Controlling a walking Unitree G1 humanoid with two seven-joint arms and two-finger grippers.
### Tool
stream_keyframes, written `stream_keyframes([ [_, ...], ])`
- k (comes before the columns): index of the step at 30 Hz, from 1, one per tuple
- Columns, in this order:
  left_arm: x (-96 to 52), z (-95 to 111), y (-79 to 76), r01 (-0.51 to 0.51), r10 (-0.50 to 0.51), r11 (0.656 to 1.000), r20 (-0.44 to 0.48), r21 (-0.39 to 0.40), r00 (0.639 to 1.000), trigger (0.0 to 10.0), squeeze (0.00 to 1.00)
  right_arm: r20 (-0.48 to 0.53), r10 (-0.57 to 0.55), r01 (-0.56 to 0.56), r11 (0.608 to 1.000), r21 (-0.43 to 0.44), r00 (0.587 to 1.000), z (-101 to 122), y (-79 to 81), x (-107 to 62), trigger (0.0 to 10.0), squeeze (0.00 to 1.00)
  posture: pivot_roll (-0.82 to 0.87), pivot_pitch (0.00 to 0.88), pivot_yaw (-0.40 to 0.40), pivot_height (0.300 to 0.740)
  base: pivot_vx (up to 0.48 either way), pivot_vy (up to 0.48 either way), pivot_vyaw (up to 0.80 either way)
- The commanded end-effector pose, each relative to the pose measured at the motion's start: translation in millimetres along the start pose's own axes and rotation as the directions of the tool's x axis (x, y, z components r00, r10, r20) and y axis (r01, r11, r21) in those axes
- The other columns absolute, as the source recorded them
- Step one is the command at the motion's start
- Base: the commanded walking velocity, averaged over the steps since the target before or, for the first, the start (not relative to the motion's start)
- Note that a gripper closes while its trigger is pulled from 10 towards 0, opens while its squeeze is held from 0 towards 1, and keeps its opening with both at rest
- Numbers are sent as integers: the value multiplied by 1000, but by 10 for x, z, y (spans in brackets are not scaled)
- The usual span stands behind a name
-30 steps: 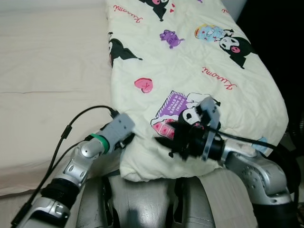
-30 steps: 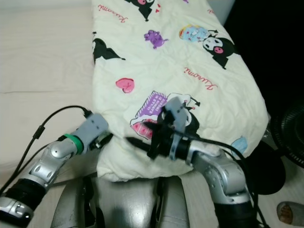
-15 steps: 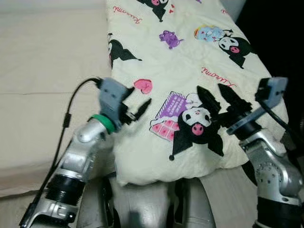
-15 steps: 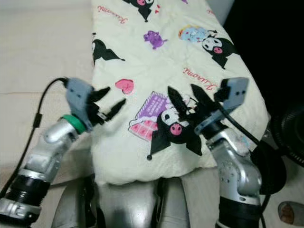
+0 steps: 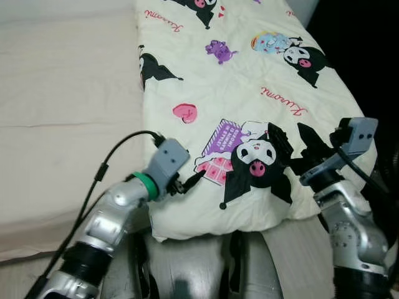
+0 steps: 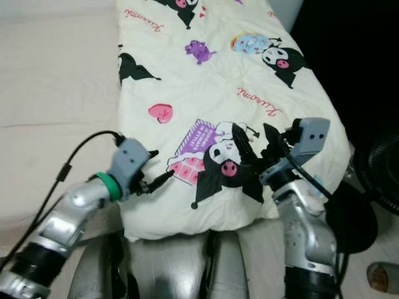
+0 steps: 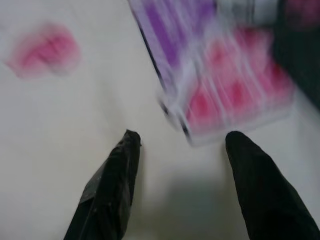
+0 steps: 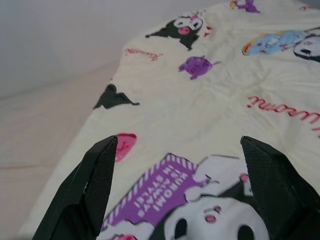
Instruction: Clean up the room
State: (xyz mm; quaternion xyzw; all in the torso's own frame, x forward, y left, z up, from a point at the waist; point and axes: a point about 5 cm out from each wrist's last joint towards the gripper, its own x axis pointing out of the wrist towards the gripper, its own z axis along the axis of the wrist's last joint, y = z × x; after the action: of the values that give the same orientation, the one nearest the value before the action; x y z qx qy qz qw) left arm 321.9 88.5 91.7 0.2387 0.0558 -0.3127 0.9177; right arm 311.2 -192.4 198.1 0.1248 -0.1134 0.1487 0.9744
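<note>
Since half a second ago: left gripper (image 5: 190, 180) dropped lower, toward 7 o'clock of the blanket (image 5: 249, 81); right gripper (image 5: 296, 146) barely shifted.

Left eye view: cream blanket with cartoon prints, red script "Kuromi", spread over the beige bed (image 5: 62, 112), occupying 12 to 4 o'clock.

Left wrist view: fingers (image 7: 107, 185) apart, just above blurred pink-and-purple print.

Right wrist view: fingers (image 8: 92, 185) spread wide over purple panel, lettering readable.
</note>
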Motion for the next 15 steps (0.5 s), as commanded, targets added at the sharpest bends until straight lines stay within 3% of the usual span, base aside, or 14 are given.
stream_keyframes([
  [1,-26,-215,-56,-27,30,999,-83,39,996,10000,0,-17,-24,24,1000,-1,1000,-66,-14,-3,10000,0,-43,167,75,565,0,0,0],
  [3,-171,-497,58,-68,75,997,-181,48,981,10000,0,-19,-5,5,1000,8,1000,-103,45,41,10000,0,-30,171,75,565,0,0,0],
  [5,-171,-497,58,-68,75,997,-181,48,981,10000,0,-19,-5,5,1000,8,1000,-103,45,41,10000,0,-30,171,75,565,0,0,0],
  [6,-471,-753,278,-98,105,994,-256,41,961,10000,0,-27,15,-15,1000,16,1000,-153,97,82,10000,0,-8,177,75,565,0,0,0],
  [7,-579,-813,346,-106,111,994,-276,34,955,10000,0,-28,21,-20,1000,19,999,-167,110,94,10000,0,-5,178,75,565,0,0,0],
  [8,-579,-813,346,-106,111,994,-276,34,955,10000,0,-28,21,-20,1000,19,999,-167,110,94,10000,0,-5,178,75,565,0,0,0],
  [9,-704,-863,416,-112,109,994,-290,7,951,10000,0,-30,27,-26,999,23,999,-180,128,107,10000,0,0,178,74,565,0,0,0],
  [12,-958,-868,487,-78,37,987,-267,-144,963,10000,0,-34,44,-43,999,30,998,-207,178,135,10000,0,8,179,68,565,0,0,0],
  [15,-1026,-800,486,-43,-3,977,-218,-207,976,10000,0,-36,48,-46,998,30,998,-219,196,144,10000,0,10,178,65,565,0,0,0],
])
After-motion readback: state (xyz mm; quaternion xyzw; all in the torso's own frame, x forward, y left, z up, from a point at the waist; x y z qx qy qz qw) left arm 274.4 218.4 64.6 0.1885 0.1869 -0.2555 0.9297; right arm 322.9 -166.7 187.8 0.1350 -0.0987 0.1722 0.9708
